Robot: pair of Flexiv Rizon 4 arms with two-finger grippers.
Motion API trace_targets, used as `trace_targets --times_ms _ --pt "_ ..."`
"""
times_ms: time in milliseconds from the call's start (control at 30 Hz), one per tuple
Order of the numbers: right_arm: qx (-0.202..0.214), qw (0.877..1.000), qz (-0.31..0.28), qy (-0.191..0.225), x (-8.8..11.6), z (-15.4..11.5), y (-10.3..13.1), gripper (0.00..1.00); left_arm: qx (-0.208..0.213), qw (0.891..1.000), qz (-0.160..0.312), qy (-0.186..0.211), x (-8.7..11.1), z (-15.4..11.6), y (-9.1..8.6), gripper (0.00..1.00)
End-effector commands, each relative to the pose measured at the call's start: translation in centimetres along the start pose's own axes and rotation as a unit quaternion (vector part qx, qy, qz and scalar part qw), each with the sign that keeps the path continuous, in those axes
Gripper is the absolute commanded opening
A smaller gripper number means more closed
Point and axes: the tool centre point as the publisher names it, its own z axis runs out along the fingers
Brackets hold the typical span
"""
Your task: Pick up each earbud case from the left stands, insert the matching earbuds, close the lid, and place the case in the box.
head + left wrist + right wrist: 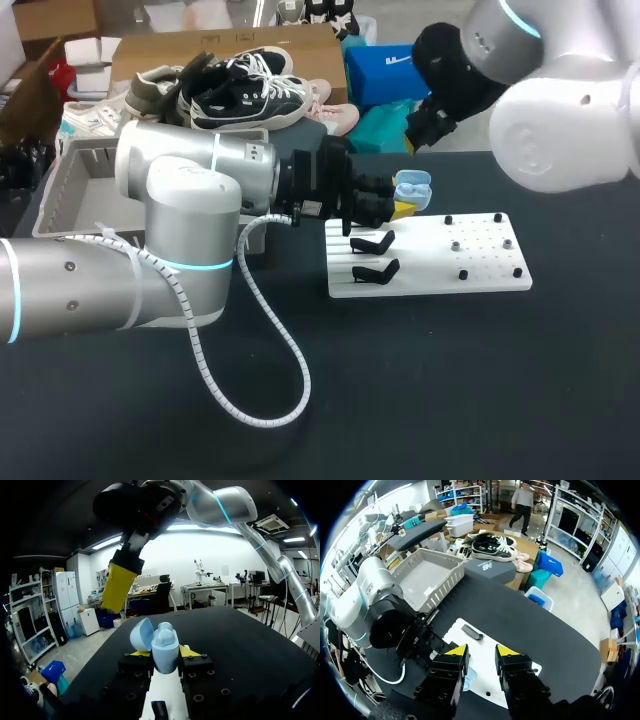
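At far left the grey box (pixel 70 190) is seen; the blue earbud case (pixel 164 647), lid open, is gripped by the left gripper (pixel 163 653) near the white board (pixel 480 270); the right gripper (pixel 481 651) is spread, empty. Insertion seems done: the lid must be closed next

The black table (pixel 450 380) carries a white stand board (pixel 480 270) (black clips (pixel 376 272) on it) and a grey basket (pixel 62 195)
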Motion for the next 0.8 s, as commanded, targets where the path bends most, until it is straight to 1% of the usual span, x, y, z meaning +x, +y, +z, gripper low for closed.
trace_targets --times_ms 33,200,367,800 --pt "-0.002 1.000 0.003 0.011 -0.6 1.4 -0.7 0.33 -0.001 1.000 0.000 -0.001 0.0 0.0 -0.1 0.00" --pt "-0.006 1.000 0.014 0.020 0.1 1.9 -1.1 0.31 -0.001 1.000 0.000 -0.001 0.0 0.0 -0.1 0.00" --pt "-0.009 1.000 0.017 0.021 0.9 2.0 -1.0 0.32 -0.001 1.000 0.000 -0.001 0.0 0.0 -0.1 0.00" --pt "-0.012 1.000 0.019 0.019 2.5 1.2 -0.1 0.30 -0.001 1.000 0.000 -0.001 0.0 0.0 -0.1 0.00"
